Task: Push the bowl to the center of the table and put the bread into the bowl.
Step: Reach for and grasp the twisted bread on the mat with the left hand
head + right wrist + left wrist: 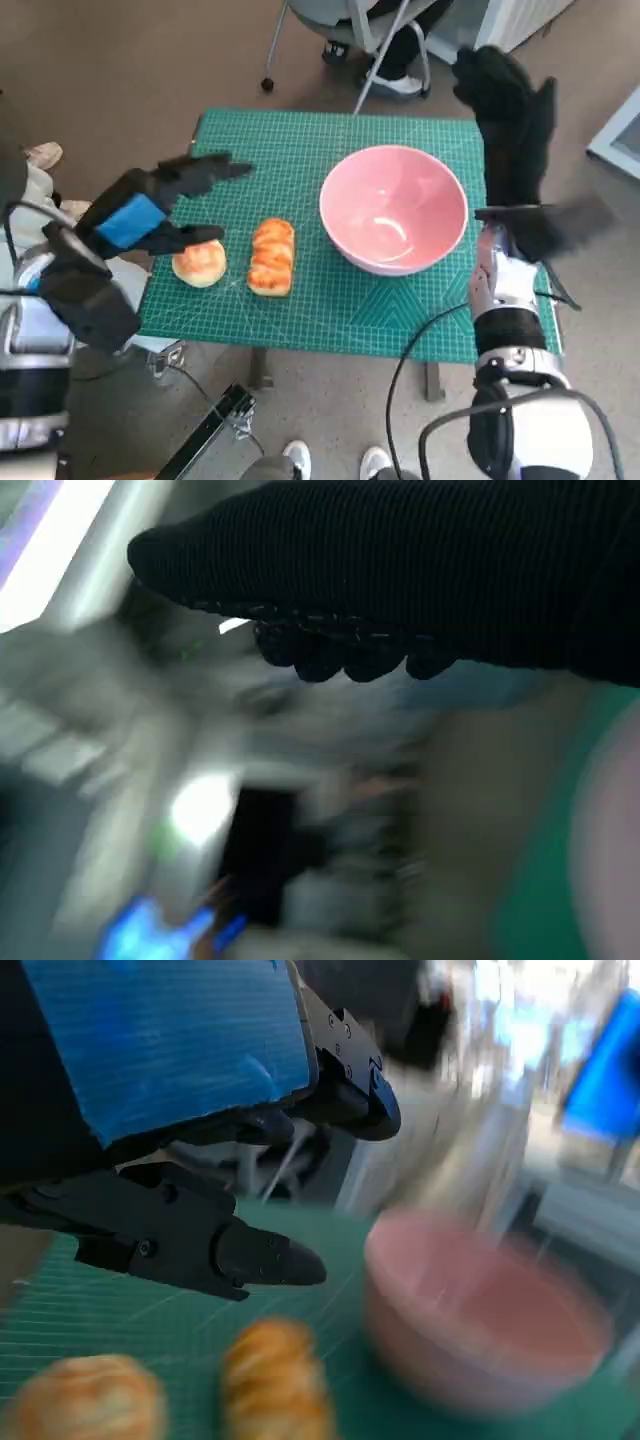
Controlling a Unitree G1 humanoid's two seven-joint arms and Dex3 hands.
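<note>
At the left of the desk (300, 310), the left hand (150, 215) is being held open above the round bun (199, 262), grasping nothing. Just beside it the long bread (272, 256) is lying, then the pink bowl (393, 208), right of center. The right hand (510, 110) is being raised, empty, fingers close together; the bowl could be overshot if shoved hard. No writing is readable.
</note>
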